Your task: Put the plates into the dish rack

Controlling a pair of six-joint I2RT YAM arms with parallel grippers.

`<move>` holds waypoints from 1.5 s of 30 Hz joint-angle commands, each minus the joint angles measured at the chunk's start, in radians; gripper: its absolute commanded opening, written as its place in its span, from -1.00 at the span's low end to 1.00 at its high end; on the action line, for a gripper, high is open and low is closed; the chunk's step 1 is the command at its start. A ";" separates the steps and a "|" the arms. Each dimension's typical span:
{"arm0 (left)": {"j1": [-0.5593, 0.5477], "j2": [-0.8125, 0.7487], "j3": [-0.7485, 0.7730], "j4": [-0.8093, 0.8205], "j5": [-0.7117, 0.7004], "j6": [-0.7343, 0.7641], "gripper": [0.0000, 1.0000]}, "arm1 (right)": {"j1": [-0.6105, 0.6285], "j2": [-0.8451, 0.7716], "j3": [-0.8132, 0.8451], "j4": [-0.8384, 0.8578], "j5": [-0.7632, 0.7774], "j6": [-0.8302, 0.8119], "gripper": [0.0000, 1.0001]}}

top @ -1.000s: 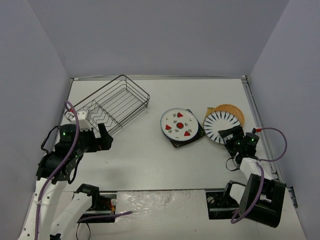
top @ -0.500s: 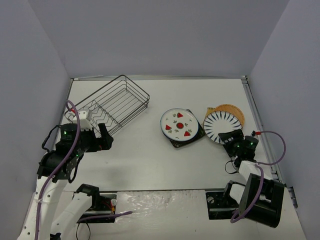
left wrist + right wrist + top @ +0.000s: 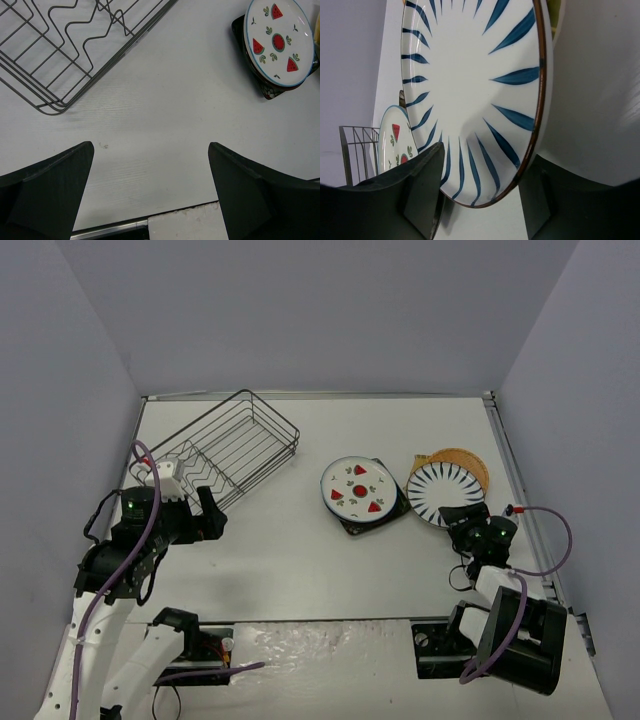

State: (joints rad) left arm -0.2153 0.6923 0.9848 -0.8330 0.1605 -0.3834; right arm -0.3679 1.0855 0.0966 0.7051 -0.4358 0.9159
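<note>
Striped plate [image 3: 470,100] rim within parted right tool [image 3: 485,167]

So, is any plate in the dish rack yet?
No, the dish rack shows only bare wire; the watermelon plate and striped plate lie outside it.

The white desk [image 3: 300,550] carries a rectangular basket of thin dark wire [image 3: 232,445], which lies just ahead of the left jaws and a little to their left. A dark square plate [image 3: 238,31] lies well ahead of them to the right, with only its corners showing. A white round plate with dark radial stripes [image 3: 438,490] has its near rim between the right jaws. It overlaps an orange-tan round plate [image 3: 462,458] lying beyond them.
</note>
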 commanded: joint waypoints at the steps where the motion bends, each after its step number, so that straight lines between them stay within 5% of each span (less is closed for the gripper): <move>1: -0.004 0.019 0.010 0.047 0.022 -0.030 0.94 | -0.008 -0.010 0.008 0.129 -0.027 0.012 -0.03; 9: -0.004 0.036 0.027 0.056 0.040 -0.032 0.94 | -0.008 -0.016 -0.022 0.171 0.000 0.028 -0.38; 18: -0.006 0.041 0.016 0.049 0.058 -0.039 0.94 | -0.008 -0.033 -0.027 0.245 -0.054 0.060 -0.99; 37: -0.011 0.075 0.056 0.147 0.112 -0.156 0.94 | -0.005 -0.029 0.167 0.563 -0.185 0.329 -1.00; 45: -0.012 0.135 0.092 0.311 0.192 -0.299 0.94 | 0.116 -0.032 0.332 0.413 -0.330 0.308 -1.00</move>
State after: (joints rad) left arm -0.2207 0.7865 0.9987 -0.6985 0.2890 -0.5821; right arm -0.3180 1.0790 0.3164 0.9573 -0.6246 1.2026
